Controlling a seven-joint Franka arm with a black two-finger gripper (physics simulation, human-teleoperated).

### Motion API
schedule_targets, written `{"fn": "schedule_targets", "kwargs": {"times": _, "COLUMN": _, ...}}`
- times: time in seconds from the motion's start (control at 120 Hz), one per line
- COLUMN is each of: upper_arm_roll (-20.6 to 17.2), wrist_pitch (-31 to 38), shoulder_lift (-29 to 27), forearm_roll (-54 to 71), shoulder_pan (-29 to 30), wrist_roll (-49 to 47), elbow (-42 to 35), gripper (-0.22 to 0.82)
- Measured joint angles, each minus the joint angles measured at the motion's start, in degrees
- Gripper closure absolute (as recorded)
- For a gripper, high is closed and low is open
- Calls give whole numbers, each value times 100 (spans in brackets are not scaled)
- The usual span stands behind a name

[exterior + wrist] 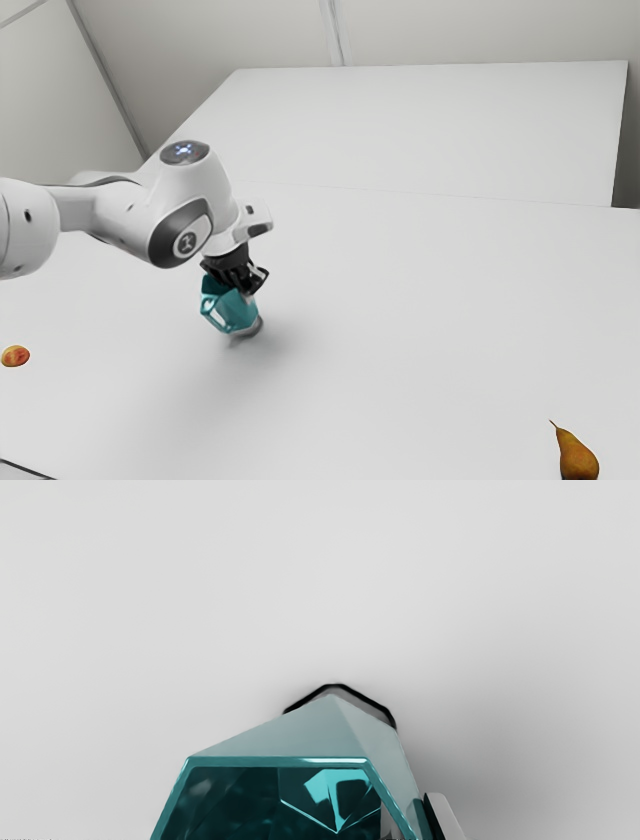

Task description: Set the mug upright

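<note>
The teal mug (pixel 228 309) leans at a tilt under the hand, its handle toward the exterior view's left and its grey base low, close to the table. My gripper (pixel 246 285) is at the mug's upper part, shut on its wall. In the wrist view the open mouth of the mug (pixel 280 762) faces the camera. There the gripper (pixel 414 825) has one finger outside the wall and a pale sliver of the other inside. Whether the base touches the table cannot be told.
A pear (pixel 577 456) lies at the near right of the exterior view, and a small red-yellow fruit (pixel 15 356) at its left edge. The white table (pixel 430 320) extends around the mug.
</note>
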Motion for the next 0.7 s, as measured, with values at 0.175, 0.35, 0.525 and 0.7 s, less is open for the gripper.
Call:
{"fn": "schedule_targets", "kwargs": {"times": 0.175, "upper_arm_roll": -2, "wrist_pitch": 22, "shoulder_lift": 134, "forearm_roll": 4, "shoulder_pan": 4, "wrist_roll": -163, "elbow": 12, "gripper": 78}}
{"fn": "schedule_targets", "kwargs": {"times": 0.35, "upper_arm_roll": -5, "wrist_pitch": 79, "shoulder_lift": 246, "forearm_roll": 3, "shoulder_pan": 9, "wrist_roll": -287, "elbow": 12, "gripper": 78}}
{"fn": "schedule_targets", "kwargs": {"times": 0.525, "upper_arm_roll": -3, "wrist_pitch": 108, "shoulder_lift": 269, "forearm_roll": -31, "shoulder_pan": 10, "wrist_roll": -352, "elbow": 9, "gripper": 69}}
{"fn": "schedule_targets", "kwargs": {"times": 0.7, "upper_arm_roll": -1, "wrist_pitch": 120, "shoulder_lift": 217, "forearm_roll": -66, "shoulder_pan": 9, "wrist_roll": -361, "elbow": 10, "gripper": 54}}
